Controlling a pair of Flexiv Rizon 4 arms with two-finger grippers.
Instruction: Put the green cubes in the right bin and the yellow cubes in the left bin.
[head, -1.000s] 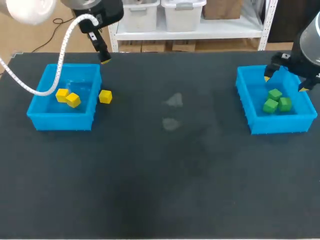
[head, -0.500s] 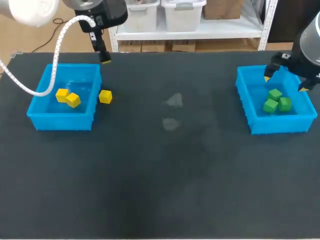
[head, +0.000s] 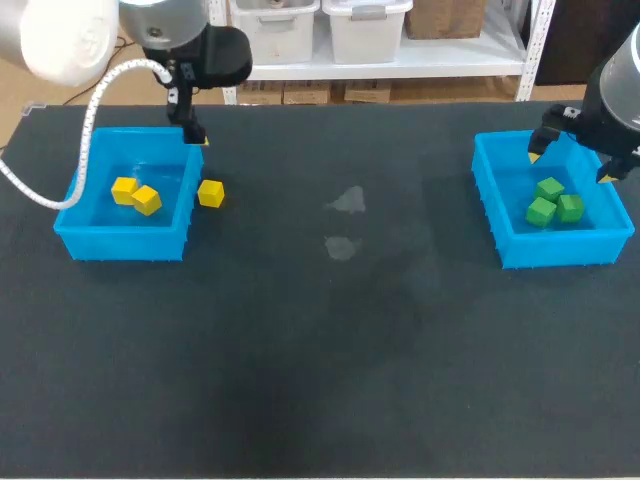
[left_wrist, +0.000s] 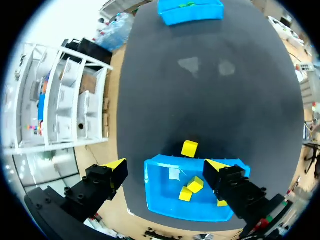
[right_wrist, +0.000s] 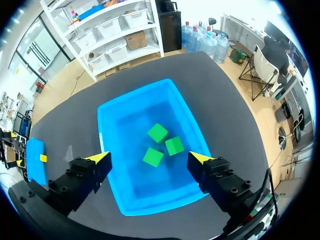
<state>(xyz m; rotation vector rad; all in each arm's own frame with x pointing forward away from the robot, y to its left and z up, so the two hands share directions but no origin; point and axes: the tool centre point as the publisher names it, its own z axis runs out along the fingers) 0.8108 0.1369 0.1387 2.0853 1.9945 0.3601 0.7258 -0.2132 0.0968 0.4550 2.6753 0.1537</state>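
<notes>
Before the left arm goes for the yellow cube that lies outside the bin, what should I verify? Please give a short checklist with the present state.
1. Left gripper open and empty: ok.
2. Loose yellow cube lying free, nothing on it: ok.
3. Room for a finger between that cube and the left bin: cannot tell.
4. Left gripper above the loose cube: not ok, it hangs over the bin's rim.
5. Three green cubes inside the right bin: ok.
6. Right gripper away from the left side: ok.
</notes>
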